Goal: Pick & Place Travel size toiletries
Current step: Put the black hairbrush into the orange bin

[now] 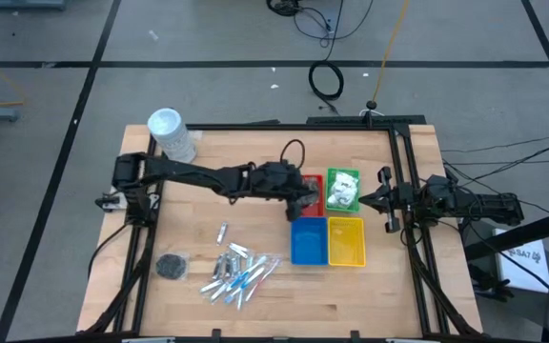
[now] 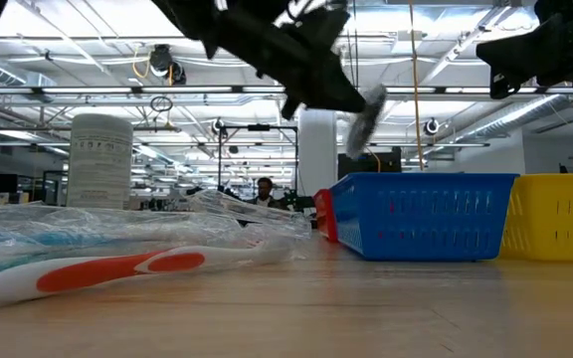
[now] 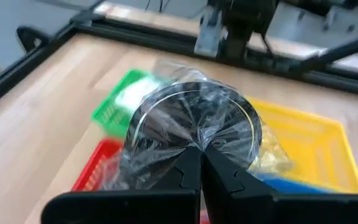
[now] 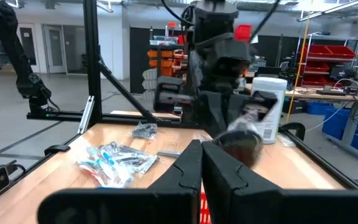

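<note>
Left gripper (image 1: 305, 197) holds a dark grey round bundle (image 3: 191, 127) above the trays; right arm waits at the table's right edge.

From above, I see my left arm reaching across the table to the red tray (image 1: 314, 186), with the green tray (image 1: 342, 191), blue tray (image 1: 309, 241) and yellow tray (image 1: 346, 241) close by. Another grey bundle (image 1: 172, 265) and the wrapped sticks (image 1: 239, 276) lie near the front left, the white tub (image 1: 172, 135) at the back. From table height, the bundle hangs in the air over the red tray. Through the left wrist, my fingers are clamped on its clear wrapping. Through the right wrist, the right gripper (image 4: 201, 149) has its jaws together, holding nothing.
</note>
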Robot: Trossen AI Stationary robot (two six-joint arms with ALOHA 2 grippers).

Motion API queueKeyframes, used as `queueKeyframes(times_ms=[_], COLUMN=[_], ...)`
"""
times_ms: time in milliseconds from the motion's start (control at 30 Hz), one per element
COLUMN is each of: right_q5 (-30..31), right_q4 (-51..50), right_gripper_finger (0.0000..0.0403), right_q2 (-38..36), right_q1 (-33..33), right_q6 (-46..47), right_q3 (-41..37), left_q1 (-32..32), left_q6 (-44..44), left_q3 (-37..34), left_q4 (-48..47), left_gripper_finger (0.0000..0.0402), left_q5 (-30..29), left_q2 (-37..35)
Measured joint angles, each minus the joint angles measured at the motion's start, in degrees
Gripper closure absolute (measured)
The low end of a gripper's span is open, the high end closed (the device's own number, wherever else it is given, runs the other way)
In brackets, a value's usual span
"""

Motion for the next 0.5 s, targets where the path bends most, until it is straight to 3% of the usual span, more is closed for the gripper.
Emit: queueKeyframes(times_ms=[267,500], right_q5=[-0.02,-0.01], right_q4=[0.52,0.59], right_gripper_finger=[0.0403,0.0403], right_q2=[0.9,0.95], right_q1=[-0.01,-0.01], right_q6=[-0.01,-0.04], right_q3=[0.0,0.0], left_q1=[0.46,0.43], left_q6=[-3.81,-4.01], left_q3=[-0.03,-0.05], left_q4=[-0.4,-0.78], left_gripper_finger=[0.0401,0.0401], left_q5=[-0.19,-0.17], left_q2=[5.35,6.01])
